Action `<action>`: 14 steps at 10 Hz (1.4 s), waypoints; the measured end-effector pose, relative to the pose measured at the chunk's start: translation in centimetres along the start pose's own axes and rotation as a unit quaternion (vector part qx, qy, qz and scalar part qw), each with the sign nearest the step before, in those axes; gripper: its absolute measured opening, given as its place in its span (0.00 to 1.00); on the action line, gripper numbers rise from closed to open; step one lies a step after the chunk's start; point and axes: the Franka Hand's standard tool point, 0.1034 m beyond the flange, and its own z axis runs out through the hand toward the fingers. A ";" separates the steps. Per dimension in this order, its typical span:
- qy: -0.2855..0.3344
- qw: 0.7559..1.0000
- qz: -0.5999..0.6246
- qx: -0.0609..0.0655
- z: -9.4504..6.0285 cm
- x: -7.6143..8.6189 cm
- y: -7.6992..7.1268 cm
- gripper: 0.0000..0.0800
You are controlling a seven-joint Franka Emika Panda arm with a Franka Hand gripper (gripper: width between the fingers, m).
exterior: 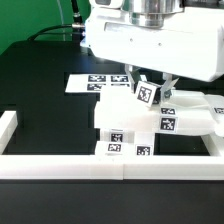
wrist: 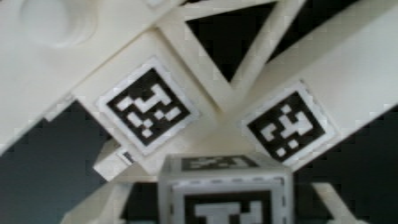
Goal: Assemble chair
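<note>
We see the end effector (exterior: 153, 93) at frame centre clamped on a small tagged chair piece (exterior: 146, 96), just above the other chair parts (exterior: 140, 132) on the black surface (exterior: 40, 95).

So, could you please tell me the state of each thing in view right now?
Claw: shut on the small white tagged plastic chair piece.
Chunky matte-white plastic chair parts: resting on the black table, beneath the claw.
Thin flat white marker board: lying flat.
Long white border rail: lying flat.
</note>
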 end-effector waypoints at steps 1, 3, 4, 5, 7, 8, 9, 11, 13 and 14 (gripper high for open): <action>0.000 1.000 0.017 0.000 0.0 0.0 0.0 0.36; 0.000 0.998 0.057 -0.001 0.1 0.0 0.0 0.36; 0.000 0.999 0.054 -0.001 0.1 0.0 0.0 0.57; -0.001 0.999 0.041 -0.002 0.1 0.0 0.1 0.76; 0.000 1.000 0.019 -0.003 0.1 0.1 0.2 0.80; 0.000 1.000 -0.008 -0.004 0.1 0.1 0.2 0.81; 0.000 0.999 -0.044 -0.004 0.1 0.1 0.2 0.81; 0.000 0.992 -0.128 -0.004 0.1 0.2 0.3 0.81; 0.009 0.978 -0.207 -0.006 0.3 0.3 0.3 0.81; 0.018 0.968 -0.249 -0.014 0.5 0.3 0.3 0.81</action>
